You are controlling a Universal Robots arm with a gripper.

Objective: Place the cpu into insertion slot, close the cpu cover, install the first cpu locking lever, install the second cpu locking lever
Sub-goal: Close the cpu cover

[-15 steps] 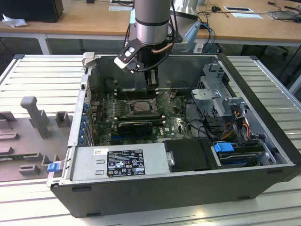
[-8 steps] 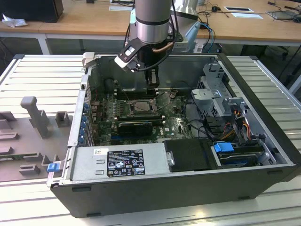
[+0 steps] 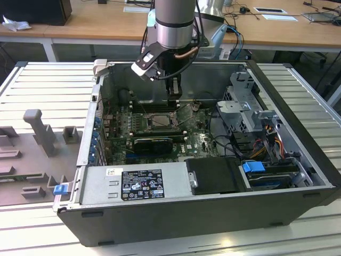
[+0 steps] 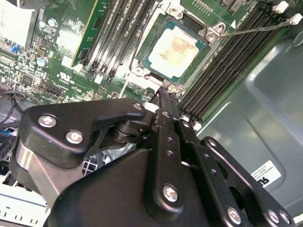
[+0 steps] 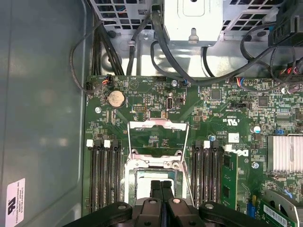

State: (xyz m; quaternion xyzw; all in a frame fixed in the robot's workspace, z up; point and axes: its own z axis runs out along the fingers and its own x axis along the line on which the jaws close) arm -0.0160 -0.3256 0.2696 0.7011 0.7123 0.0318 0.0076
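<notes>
The cpu (image 4: 174, 49), a pale square chip, lies flat in the insertion slot (image 3: 159, 121) on the green board inside the open computer case. A silvery metal frame (image 4: 142, 71) runs round it; I cannot tell whether this cpu cover is fully down. Thin wire levers (image 5: 189, 161) rise beside the socket, and one wire (image 4: 255, 29) stretches away from a corner tab. My gripper (image 4: 164, 92) hangs just above the socket's edge, its black fingers (image 5: 156, 189) pressed together with nothing between them. In the exterior view the gripper (image 3: 173, 97) stands over the socket's far side.
Long black memory slots (image 5: 106, 175) flank the socket on both sides. The grey case wall (image 5: 42, 118) is close by. Black cables (image 5: 156, 47) and a drive cage (image 3: 250, 106) lie beyond, with the power supply (image 3: 133, 184) in front. A finned heat sink (image 5: 284, 151) sits nearby.
</notes>
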